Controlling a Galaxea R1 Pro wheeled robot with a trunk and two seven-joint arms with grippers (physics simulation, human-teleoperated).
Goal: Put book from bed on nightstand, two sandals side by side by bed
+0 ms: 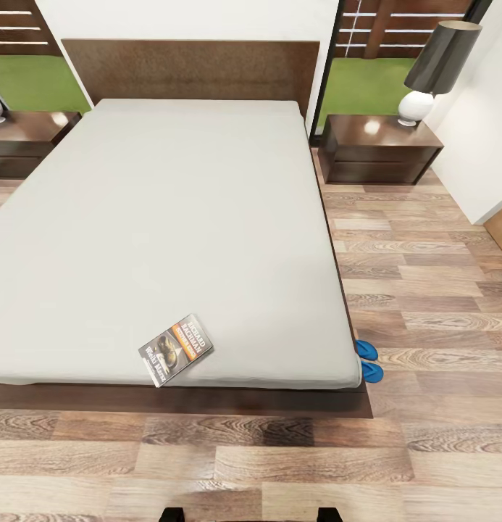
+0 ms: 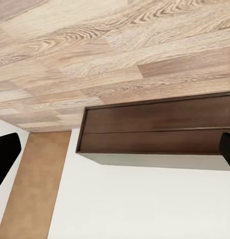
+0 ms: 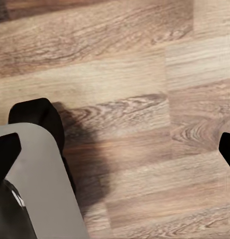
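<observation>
A black-shaded lamp (image 1: 433,69) with a white base stands lit.

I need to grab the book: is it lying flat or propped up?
Flat. The book lies cover up on the mattress, near the foot edge of the bed.

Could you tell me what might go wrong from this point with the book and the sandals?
The book lies near the foot edge of the bed; a clumsy grasp could push it onto the floor. The two sandals are half tucked under the bed's corner, so reaching them may mean bumping the frame. The right nightstand carries a lamp that could be knocked.
</observation>
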